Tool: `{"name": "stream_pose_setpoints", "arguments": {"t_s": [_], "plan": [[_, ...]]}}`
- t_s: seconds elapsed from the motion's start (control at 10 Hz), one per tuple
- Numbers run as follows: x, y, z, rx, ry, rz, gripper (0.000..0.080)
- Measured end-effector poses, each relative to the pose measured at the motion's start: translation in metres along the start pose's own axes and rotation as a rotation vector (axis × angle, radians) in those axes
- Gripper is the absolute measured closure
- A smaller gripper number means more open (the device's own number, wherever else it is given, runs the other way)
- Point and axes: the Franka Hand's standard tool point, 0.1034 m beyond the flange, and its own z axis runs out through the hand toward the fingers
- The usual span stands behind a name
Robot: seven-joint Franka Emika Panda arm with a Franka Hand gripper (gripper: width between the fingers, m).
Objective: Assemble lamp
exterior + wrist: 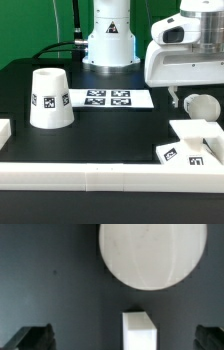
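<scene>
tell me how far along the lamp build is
Nothing looks joined yet. The white tapered cup-like shade stands alone at the exterior view's left; the flat square white base sits bare at that view's right. In hand: the open gripper hovers near the round-headed white bulb. Left: grasping, fitting bulb, then shade.

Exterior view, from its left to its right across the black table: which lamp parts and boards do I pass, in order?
shade → marker board → bulb. The base is left out: its span overlaps the bulb's, nearer the camera.
</scene>
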Motion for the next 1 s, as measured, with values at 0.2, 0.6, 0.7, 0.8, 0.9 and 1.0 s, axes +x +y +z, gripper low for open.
{"name": "stream_pose_setpoints", "arguments": {"t_s": [0.2,0.6,0.7,0.8,0.9,1.0], "plan": [[-0.007,-0.008,0.0,-0.007,-0.09,-0.004,0.0101],[-0.022,-0.012,0.0,-0.032,-0.376,-0.034,0.0101],[-0.023,-0.011,0.001,-0.038,-0.445,-0.033,0.0101],[-0.023,-0.011,0.003,-0.044,-0.508,-0.034,0.0101],[-0.023,-0.014,0.006,-0.047,-0.548,-0.038,0.0101],[-0.027,-0.015,0.006,-0.056,-0.63,-0.042,0.0101]]}}
